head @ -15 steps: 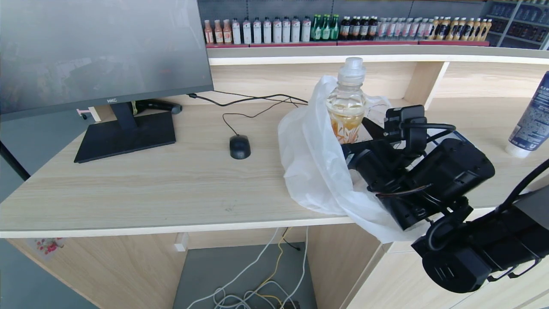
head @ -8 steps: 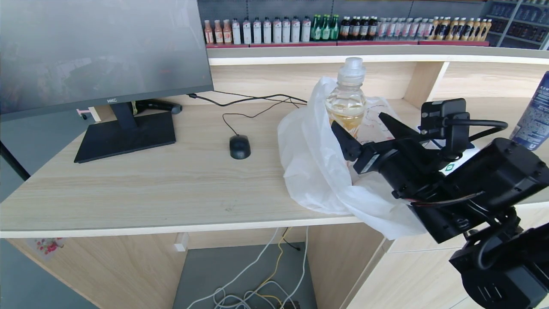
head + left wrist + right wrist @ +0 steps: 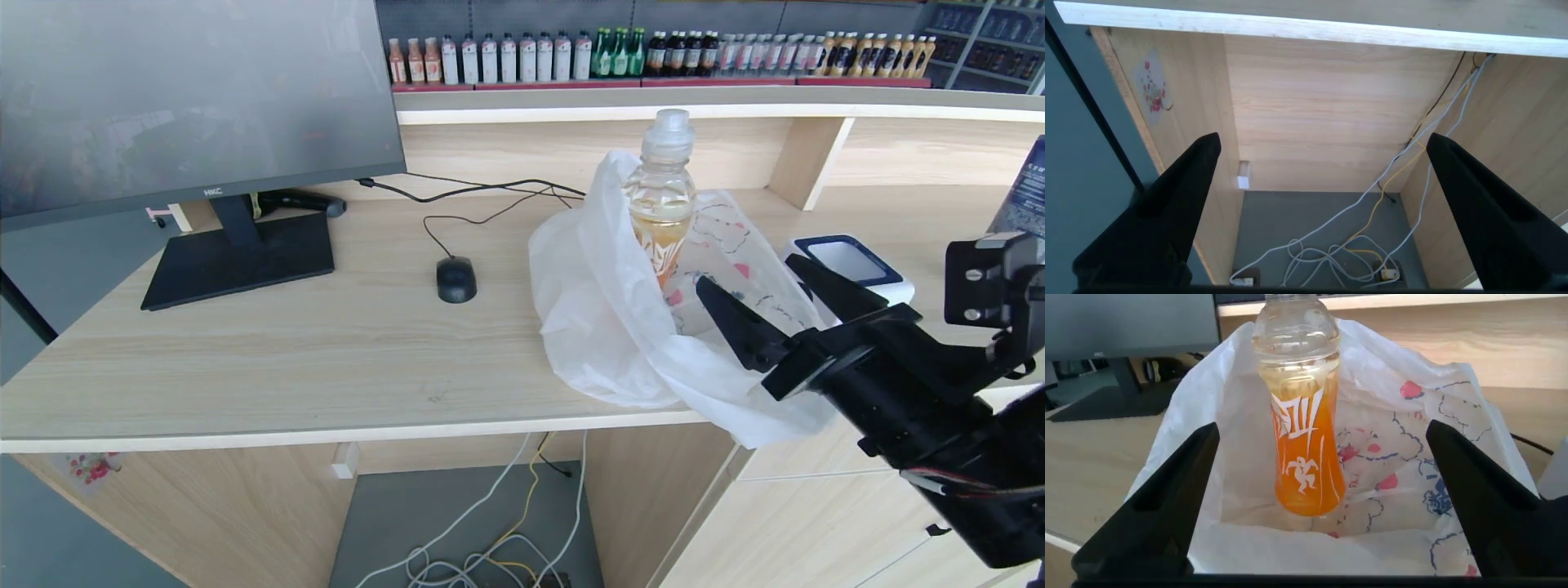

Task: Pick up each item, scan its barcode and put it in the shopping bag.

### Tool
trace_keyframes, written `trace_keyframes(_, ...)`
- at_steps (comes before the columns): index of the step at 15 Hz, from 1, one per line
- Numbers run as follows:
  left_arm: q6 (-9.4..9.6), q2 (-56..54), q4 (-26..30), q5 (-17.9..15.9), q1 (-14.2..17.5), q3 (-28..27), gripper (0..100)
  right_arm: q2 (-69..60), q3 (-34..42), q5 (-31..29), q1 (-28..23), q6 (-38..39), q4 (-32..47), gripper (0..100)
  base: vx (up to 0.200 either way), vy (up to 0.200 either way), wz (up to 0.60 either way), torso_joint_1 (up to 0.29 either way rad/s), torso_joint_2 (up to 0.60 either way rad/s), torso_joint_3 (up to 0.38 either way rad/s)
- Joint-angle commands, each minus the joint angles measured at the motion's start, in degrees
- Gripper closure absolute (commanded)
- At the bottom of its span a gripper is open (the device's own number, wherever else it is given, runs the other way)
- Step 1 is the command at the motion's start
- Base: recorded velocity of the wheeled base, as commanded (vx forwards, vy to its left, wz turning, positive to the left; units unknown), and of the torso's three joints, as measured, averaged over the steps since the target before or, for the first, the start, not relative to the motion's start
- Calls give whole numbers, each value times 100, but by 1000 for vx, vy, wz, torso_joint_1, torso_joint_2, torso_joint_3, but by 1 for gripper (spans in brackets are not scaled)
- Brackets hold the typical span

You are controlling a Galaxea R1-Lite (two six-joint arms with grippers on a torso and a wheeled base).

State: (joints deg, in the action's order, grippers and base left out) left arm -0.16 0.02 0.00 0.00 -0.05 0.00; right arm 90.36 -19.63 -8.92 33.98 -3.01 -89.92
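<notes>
Bottle's bagged, right gripper backing out

Our right gripper (image 3: pixel 747 273) has let go and pulled back from the shopping bag (image 3: pixel 596 327), jaws spread wide and empty. The bottle (image 3: pixel 663 196) is left standing upright inside it on the surface (image 3: pixel 326 351) (so we'd call that item done). Our left gripper (image 3: pixel 1323 147) hangs wide open below the surface.

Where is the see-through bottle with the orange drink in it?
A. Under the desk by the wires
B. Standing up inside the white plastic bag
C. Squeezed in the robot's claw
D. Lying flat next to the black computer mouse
B: the clear plastic bottle of orange drink stands upright inside the white plastic shopping bag, while the right gripper is open and apart from it.
</notes>
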Motion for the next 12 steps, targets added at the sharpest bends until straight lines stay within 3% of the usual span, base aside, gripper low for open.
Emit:
trace_keyframes(1, -2, -2, 0, 0, -4, 0, 0, -387, -24, 101, 30, -305, -8, 0, 0, 0, 0, 0, 0, 0)
trace_keyframes(6, -19, -2, 0, 0, 5, 0, 0, -299, -648, 303, -172, -340, -8, 0, 0, 0, 0, 0, 0, 0)
trace_keyframes(9, 16, -2, 0, 0, -4, 0, 0, -124, -648, 295, -198, -86, -8, 0, -200, 0, 0, 14, 7, 1)
trace_keyframes(12, 42, -2, 0, 0, -4, 0, 0, -106, -648, 295, -198, -77, -8, 0, 0, 0, 0, 0, 0, 0)
